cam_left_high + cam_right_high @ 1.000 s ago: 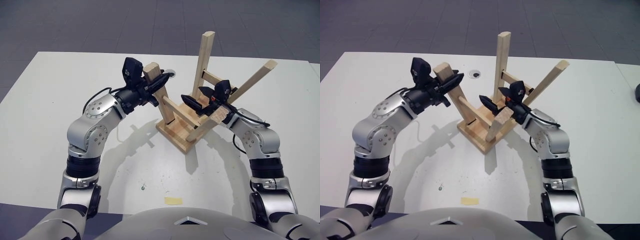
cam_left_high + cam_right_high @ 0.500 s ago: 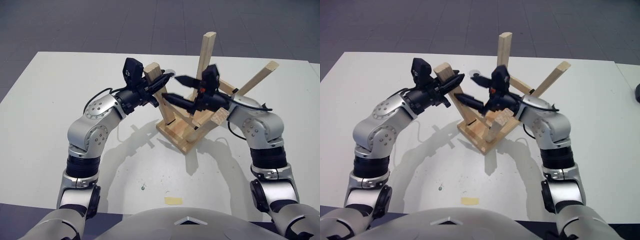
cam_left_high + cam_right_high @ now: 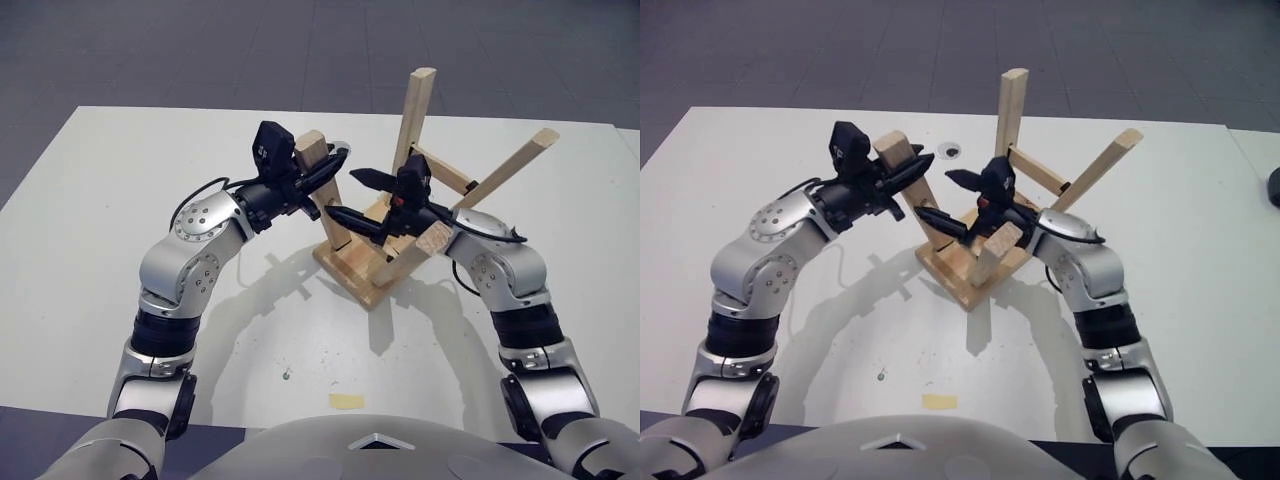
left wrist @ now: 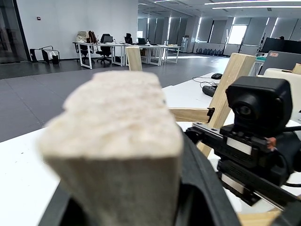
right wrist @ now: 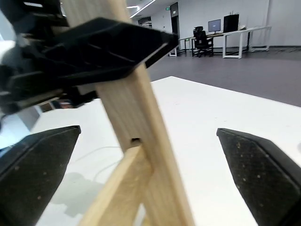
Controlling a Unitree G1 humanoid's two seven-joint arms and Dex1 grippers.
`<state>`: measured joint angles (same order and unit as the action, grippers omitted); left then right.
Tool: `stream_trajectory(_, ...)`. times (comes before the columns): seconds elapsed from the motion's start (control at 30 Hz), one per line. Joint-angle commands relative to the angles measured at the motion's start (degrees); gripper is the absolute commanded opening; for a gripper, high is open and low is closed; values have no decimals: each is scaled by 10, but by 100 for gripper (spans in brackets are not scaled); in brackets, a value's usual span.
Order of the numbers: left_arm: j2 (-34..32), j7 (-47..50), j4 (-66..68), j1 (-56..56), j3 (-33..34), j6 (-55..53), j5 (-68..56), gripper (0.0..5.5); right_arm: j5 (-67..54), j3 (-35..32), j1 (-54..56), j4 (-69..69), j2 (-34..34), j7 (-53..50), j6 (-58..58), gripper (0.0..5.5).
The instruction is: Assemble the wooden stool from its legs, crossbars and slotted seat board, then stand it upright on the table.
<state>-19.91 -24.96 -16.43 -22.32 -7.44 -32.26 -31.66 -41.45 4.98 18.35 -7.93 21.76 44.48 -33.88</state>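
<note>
The wooden stool (image 3: 367,281) lies upside down mid-table, its seat board on the table and its legs pointing up, with crossbars (image 3: 441,170) between them. My left gripper (image 3: 325,172) is shut on the top of the left leg (image 4: 117,122). My right gripper (image 3: 352,196) stands open just right of that leg, its fingers (image 5: 37,160) on either side of the leg (image 5: 136,108) where a crossbar (image 5: 117,193) meets it. The tall back leg (image 3: 416,115) and the slanting right leg (image 3: 512,163) stand free.
A yellow scrap (image 3: 347,402) lies near the table's front edge. A round hole (image 3: 953,151) sits in the table behind the stool. A dark object (image 3: 1274,186) shows at the far right edge. White table surface spreads wide to the left and right.
My right gripper has left the stool's front right leg and swung across to the left leg, still wide open. The left gripper has kept its hold.
</note>
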Motion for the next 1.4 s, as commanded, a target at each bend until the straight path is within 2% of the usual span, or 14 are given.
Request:
stream_trajectory(0.03, -26, 25, 23, 27, 2, -24, 55, 108, -141, -117, 25, -109, 1, -73, -57, 540)
stream_trajectory(0.17, -28, 31, 18, 45, -12, -22, 68, 108, -265, -183, 72, -145, -18, -167, -69, 540)
stream_trajectory(0.33, -21, 42, 16, 80, -19, -7, 74, 110, -316, -184, 83, -183, -31, -250, -66, 540)
stream_trajectory(0.57, -4, 70, 5, 63, 8, 20, 71, 110, -298, -172, 65, -190, -41, -296, -52, 540)
stream_trajectory(0.83, -11, 100, 35, 73, -4, 46, 121, 112, -268, -166, 73, -175, -50, -320, -33, 540)
stream_trajectory(1.13, 49, 170, 40, 72, 43, 65, 105, 114, -244, -152, 70, -166, -57, -321, -26, 540)
stream_trajectory(1.27, 68, 162, 11, 50, 52, 57, 81, 108, -236, -149, 65, -167, -59, -318, -23, 540)
stream_trajectory(1.3, 69, 156, 6, 48, 51, 51, 77, 143, -233, -148, 65, -167, -62, -318, -22, 540)
stream_trajectory(1.4, 74, 148, -4, 45, 50, 38, 72, 192, -227, -146, 66, -165, -64, -315, -17, 540)
